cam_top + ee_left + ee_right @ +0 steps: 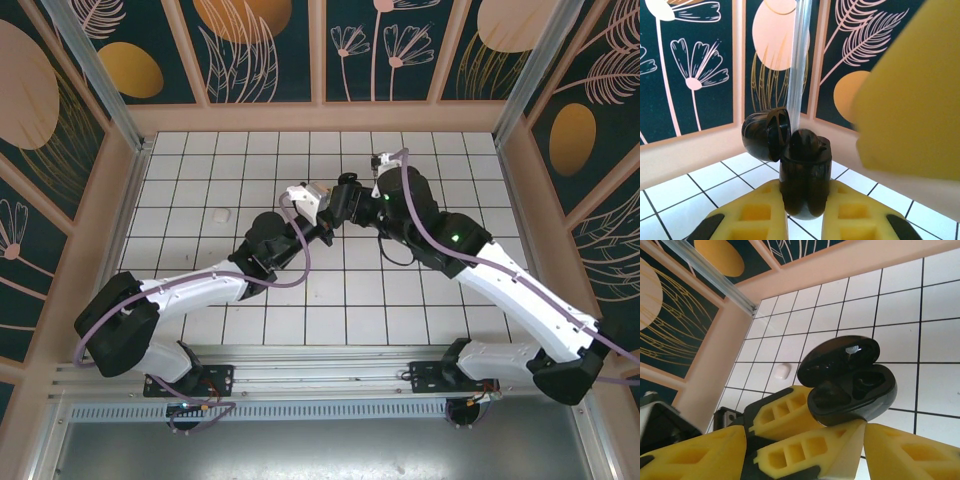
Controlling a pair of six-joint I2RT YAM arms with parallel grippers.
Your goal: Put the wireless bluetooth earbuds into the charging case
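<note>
Left pincer (805,220) clamps charging case (805,180) (lid (762,135) open); white earbud (783,371) apart.

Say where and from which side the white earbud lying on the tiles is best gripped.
Probably from straight above, pinching across its rounded body: the white earbud lies low and alone on the tiles, bare tile all around. Its stem is too small to make out.
</note>
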